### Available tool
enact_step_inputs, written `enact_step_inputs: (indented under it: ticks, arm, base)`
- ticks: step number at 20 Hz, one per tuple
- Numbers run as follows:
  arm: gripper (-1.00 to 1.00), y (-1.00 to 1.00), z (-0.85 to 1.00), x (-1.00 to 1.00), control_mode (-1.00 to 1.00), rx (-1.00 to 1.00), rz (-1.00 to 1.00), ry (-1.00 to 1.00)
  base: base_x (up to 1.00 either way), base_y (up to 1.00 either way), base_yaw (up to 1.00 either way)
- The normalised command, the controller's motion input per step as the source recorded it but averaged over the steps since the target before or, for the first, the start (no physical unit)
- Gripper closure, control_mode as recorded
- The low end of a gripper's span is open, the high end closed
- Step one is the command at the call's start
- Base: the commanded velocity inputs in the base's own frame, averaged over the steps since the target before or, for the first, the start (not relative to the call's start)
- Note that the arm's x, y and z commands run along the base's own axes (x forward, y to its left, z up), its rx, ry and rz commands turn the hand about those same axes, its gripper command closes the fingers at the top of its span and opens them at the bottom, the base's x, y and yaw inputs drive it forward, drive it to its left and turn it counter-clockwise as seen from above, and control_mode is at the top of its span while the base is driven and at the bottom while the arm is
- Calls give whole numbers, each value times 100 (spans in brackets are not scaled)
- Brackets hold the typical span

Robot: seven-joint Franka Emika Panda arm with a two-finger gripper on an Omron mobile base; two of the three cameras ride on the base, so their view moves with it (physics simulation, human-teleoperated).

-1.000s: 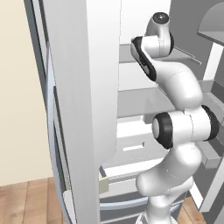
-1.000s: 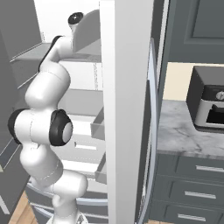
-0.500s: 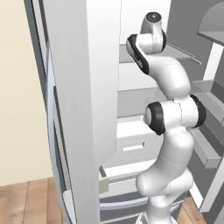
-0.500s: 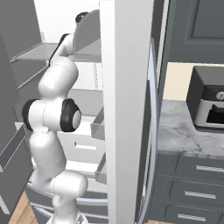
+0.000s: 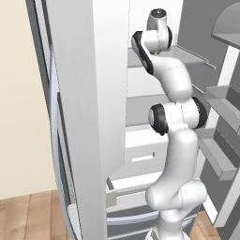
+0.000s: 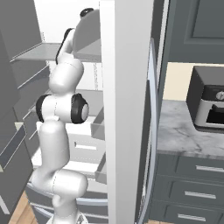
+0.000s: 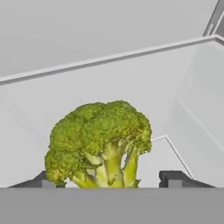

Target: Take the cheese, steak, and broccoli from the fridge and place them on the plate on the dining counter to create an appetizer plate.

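Broccoli [image 7: 99, 142] sits on a white shelf inside the fridge [image 5: 93, 93], directly ahead of the gripper [image 7: 109, 179] and between its two dark fingertips [image 7: 175, 178], which stand spread wide on either side of the stalk. Nothing is held: the jaws are released, with clear space between only the right tip and the floret, which overlaps the left tip in the hand view. The white arm [image 5: 173, 136] reaches up and into the open fridge [image 6: 127, 109] toward an upper shelf. This looks like the approach to picking the broccoli, one of three items still to be fetched. The next move probably calls for a short push forward so the tips straddle the stalk, then a firm close. The base of the stalk is cut off at the bottom of the hand view, so whether it touches the tips cannot be told. From the base cameras the door and the arm hide the shelf's contents
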Motion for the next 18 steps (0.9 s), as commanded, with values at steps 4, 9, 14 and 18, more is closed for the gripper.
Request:
enact_step_inputs:
  ticks: [4, 9, 14, 18]
  arm:
    - [100, -5, -24, 5, -100, 0, 0, 10]
    - [100, -9, -84, 4, -100, 0, 0, -7]
    - [100, 0, -100, 36, -100, -2, 0, -44]
    - [100, 1, -100, 13, -100, -5, 0, -55]
  base:
    - [0, 0, 0]
    - [0, 0, 0]
    - [0, 0, 0]
    - [0, 0, 0]
